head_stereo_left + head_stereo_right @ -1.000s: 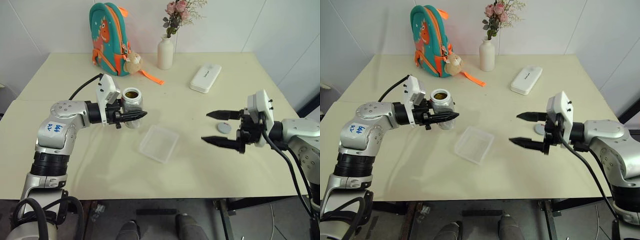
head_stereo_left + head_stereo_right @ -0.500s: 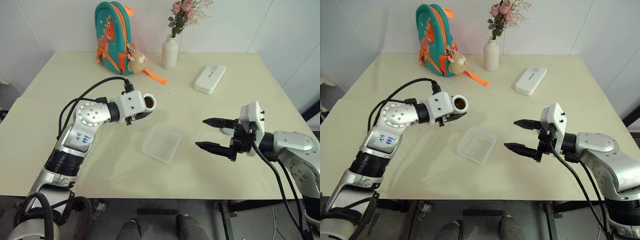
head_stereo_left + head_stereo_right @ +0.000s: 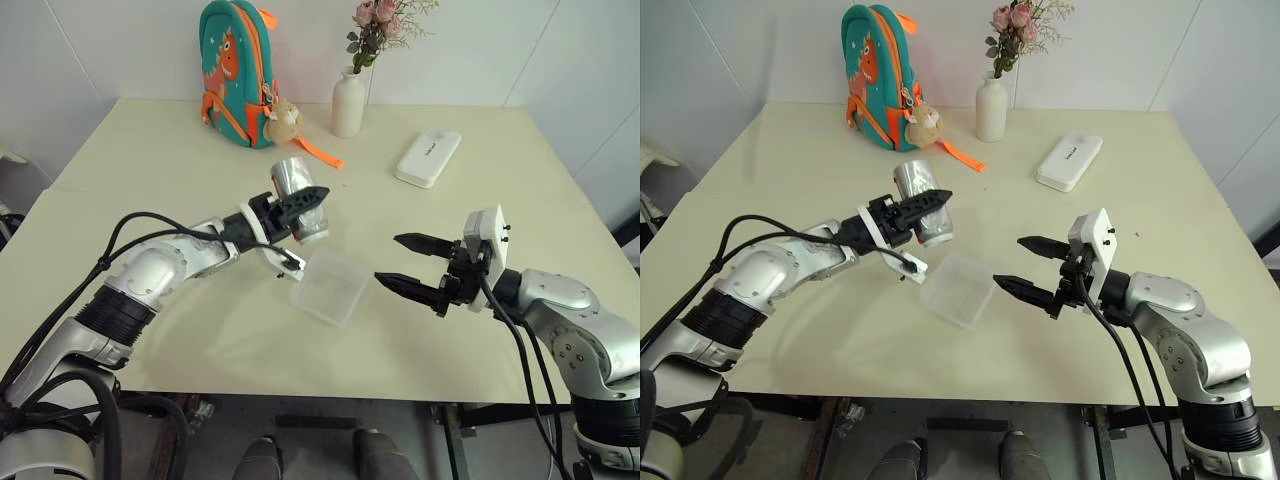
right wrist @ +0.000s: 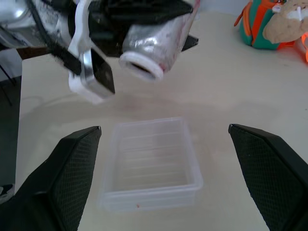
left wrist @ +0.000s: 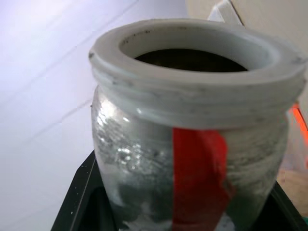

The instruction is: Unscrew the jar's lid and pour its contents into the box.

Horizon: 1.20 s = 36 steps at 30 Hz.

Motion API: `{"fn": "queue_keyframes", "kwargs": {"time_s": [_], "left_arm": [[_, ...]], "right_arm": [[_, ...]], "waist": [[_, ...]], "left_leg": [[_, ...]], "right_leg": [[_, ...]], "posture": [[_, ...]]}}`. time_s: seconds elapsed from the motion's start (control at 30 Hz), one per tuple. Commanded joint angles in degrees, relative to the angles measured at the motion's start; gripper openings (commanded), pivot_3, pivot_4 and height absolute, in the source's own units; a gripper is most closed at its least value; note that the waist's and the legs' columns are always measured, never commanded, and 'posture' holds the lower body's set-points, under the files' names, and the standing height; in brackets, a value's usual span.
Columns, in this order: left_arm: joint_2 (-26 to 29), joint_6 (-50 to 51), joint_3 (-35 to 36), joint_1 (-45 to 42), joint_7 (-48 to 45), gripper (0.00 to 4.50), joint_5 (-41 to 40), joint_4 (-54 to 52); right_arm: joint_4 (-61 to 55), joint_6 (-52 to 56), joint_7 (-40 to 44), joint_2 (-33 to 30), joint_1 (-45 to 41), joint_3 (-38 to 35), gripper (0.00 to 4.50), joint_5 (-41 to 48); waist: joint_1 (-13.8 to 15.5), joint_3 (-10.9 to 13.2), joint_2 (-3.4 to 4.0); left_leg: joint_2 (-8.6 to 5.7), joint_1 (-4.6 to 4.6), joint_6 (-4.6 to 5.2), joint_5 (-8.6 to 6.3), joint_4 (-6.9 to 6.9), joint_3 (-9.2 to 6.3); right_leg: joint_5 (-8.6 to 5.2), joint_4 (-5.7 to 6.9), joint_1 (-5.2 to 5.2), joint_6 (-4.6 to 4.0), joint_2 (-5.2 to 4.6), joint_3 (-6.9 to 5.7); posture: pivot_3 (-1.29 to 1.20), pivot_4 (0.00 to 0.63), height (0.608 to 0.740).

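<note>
Silvery-grey and streaked with red, the jar (image 3: 302, 197) sits clamped in our left hand (image 3: 300, 205), whose black fingers are closed tight on its sides. The jar is tipped over, lidless, with its white-rimmed mouth (image 4: 141, 66) angled down toward the box (image 3: 330, 287). It hangs in the air above the surface (image 3: 180, 330), just beyond the far left edge of the box and not touching it. From the left wrist we look straight at the threaded rim and a dark opening; we cannot tell what is inside.

The box is a shallow clear plastic tray lying flat on the cream surface between our two hands. In the right wrist view its floor looks bare except for a tiny reddish speck near the closer wall, too small for us to identify.

Our right hand (image 3: 410, 264) hovers at the box's right side, fingers spread wide and holding nothing, tips pointing toward the box and the jar.

Further back on the surface stand a teal and orange backpack (image 3: 235, 62) with a small plush toy (image 3: 282, 120) hanging from it, a white vase (image 3: 348, 103) of pink flowers, and a white oblong case (image 3: 428, 158) lying flat, all well apart from the box.
</note>
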Motion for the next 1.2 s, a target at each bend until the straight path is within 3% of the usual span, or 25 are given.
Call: {"fn": "queue_keyframes", "kwargs": {"time_s": [0.03, 0.27, 0.4, 0.5, 0.7, 0.73, 0.8, 0.87, 0.93, 1.07, 1.2], "left_arm": [[-1.2, 1.4, -0.8, -1.6, 3.6, 1.98, 3.2, 2.3], [-4.2, 3.2, -1.4, -2.3, 3.7, 1.98, 5.1, 2.6], [-7.4, 3.4, -0.3, -4.0, 0.2, 1.98, 2.2, 3.9], [-6.8, 1.9, 1.3, -4.4, -2.2, 1.98, -0.9, 3.8], [-5.9, -2.8, 10.5, 0.3, -17.2, 1.98, -27.8, 6.0], [-8.1, 2.0, 14.3, 1.8, -25.3, 1.98, -38.0, 7.1], [-11.2, 10.0, 19.6, 3.3, -36.0, 1.98, -51.1, 8.4], [-15.3, 24.0, 26.7, 2.3, -43.4, 1.98, -62.5, 10.0], [-18.5, 36.6, 35.0, -0.7, -44.8, 1.98, -72.3, 13.1], [-20.3, 48.5, 44.7, -4.4, -43.2, 1.98, -81.6, 19.5], [-17.9, 42.9, 50.6, -5.2, -40.9, 1.98, -84.9, 31.5]], "right_arm": [[0.2, -1.6, -1.6, 2.0, -1.0, -0.3, 4.46, 0.2], [1.3, -2.4, -2.1, 3.8, -1.2, 0.0, 4.46, -0.1], [1.5, -2.6, -2.2, 4.3, -1.1, 0.0, 4.46, -0.1], [1.1, -2.5, -2.2, 4.4, -0.6, -0.2, 4.46, 0.3], [0.6, -2.0, -1.5, 3.4, 0.5, -0.8, 4.46, 0.6], [0.4, -1.8, -1.1, 3.1, 0.4, -0.9, 4.46, 1.0], [0.1, -1.5, -0.6, 2.6, 0.3, -1.0, 4.46, 1.4], [-0.3, -1.8, 1.3, 1.3, 0.1, -0.3, 4.46, 1.2], [-1.1, -2.5, 5.1, -1.1, 0.1, 1.3, 4.46, 0.4], [-0.4, -5.2, 9.9, -4.1, -0.5, 2.8, 4.46, -1.4], [2.2, -9.8, 12.9, -5.3, -1.6, 1.9, 4.46, -3.6]], "waist": [[0.0, 0.0, 0.00], [0.0, 0.0, 0.00], [0.1, 0.0, 0.00], [-0.2, 0.0, 0.01], [-0.2, 0.0, 0.01], [-0.1, 0.0, 0.01], [-0.1, 0.0, 0.04], [-0.1, 0.0, 0.04], [-0.2, 0.0, 0.03], [-0.6, 0.0, 0.02], [-1.0, 0.0, 0.02]], "left_leg": [[0.00, 0.02, 0.01, 0.01, 0.00, 0.01], [-0.01, 0.00, 0.04, 0.03, 0.00, 0.00], [-0.01, 0.00, 0.04, 0.03, 0.01, 0.00], [-0.01, 0.00, 0.05, 0.04, 0.02, 0.00], [0.00, 0.05, 0.05, 0.04, 0.03, 0.00], [0.00, 0.06, 0.06, 0.06, 0.04, 0.00], [-0.01, 0.06, 0.06, 0.09, 0.14, 0.01], [-0.01, 0.04, 0.07, 0.09, 0.31, 0.00], [-0.01, 0.04, 0.09, 0.09, 0.46, -0.02], [-0.02, 0.01, 0.12, 0.07, 0.72, -0.19], [-0.02, 0.08, 0.11, 0.08, 0.73, -0.20]], "right_leg": [[0.00, 0.04, 0.00, 0.00, 0.00, 0.00], [0.00, 0.07, -0.02, 0.00, 0.00, -0.01], [0.00, 0.10, -0.02, 0.00, 0.00, -0.01], [0.00, 0.14, -0.02, 0.00, 0.00, -0.01], [-0.06, 0.43, -0.13, -0.10, 0.00, -0.01], [-0.06, 0.46, -0.12, -0.10, 0.00, -0.01], [-0.06, 0.53, -0.10, -0.11, -0.01, -0.03], [-0.06, 0.65, -0.09, -0.11, 0.00, -0.06], [-0.06, 0.77, -0.06, -0.11, 0.01, -0.08], [-0.05, 0.87, 0.02, -0.08, 0.04, -0.16], [-0.03, 0.88, 0.06, -0.06, 0.04, -0.16]], "posture": [[0.00, 0.150, 0.740], [0.00, 0.150, 0.740], [0.00, 0.150, 0.740], [0.00, 0.150, 0.740], [0.00, 0.150, 0.740], [0.00, 0.150, 0.740], [0.00, 0.150, 0.740], [0.00, 0.150, 0.740], [0.00, 0.150, 0.740], [0.00, 0.150, 0.740], [0.00, 0.150, 0.740]]}}
